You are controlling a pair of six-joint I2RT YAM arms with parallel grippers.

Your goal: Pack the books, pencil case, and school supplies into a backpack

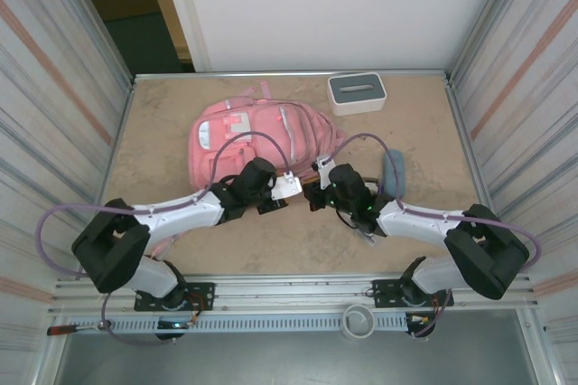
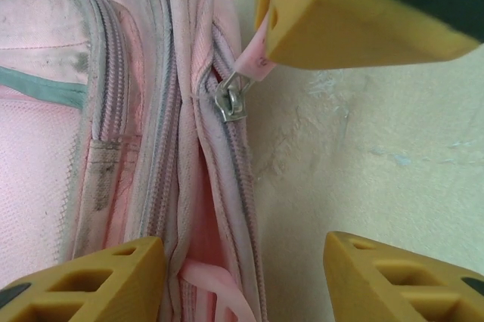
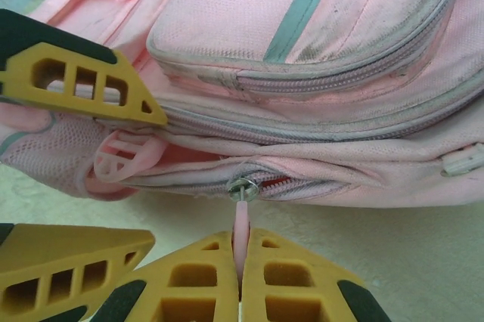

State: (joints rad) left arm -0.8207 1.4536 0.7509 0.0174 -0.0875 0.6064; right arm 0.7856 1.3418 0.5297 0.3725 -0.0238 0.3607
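The pink backpack (image 1: 262, 127) lies flat in the middle of the table, front pockets up. My right gripper (image 3: 242, 261) is shut on the pink pull tab (image 3: 240, 220) of a side zip, whose metal slider (image 2: 231, 100) sits at the bag's near edge. My left gripper (image 2: 242, 280) stands open just beside it, one finger (image 2: 83, 284) over the bag's seam and the other finger (image 2: 401, 277) over bare table, holding nothing. In the top view both grippers (image 1: 291, 184) (image 1: 316, 193) meet at the backpack's near edge. A grey-blue pencil case (image 1: 395, 173) lies behind the right arm. The books and school supplies are hidden.
A white box with a grey slotted top (image 1: 357, 91) stands at the back right. Metal rails and corrugated walls (image 1: 63, 114) close the table on both sides. A pink strap loop (image 3: 125, 159) sticks out of the bag between my left fingers.
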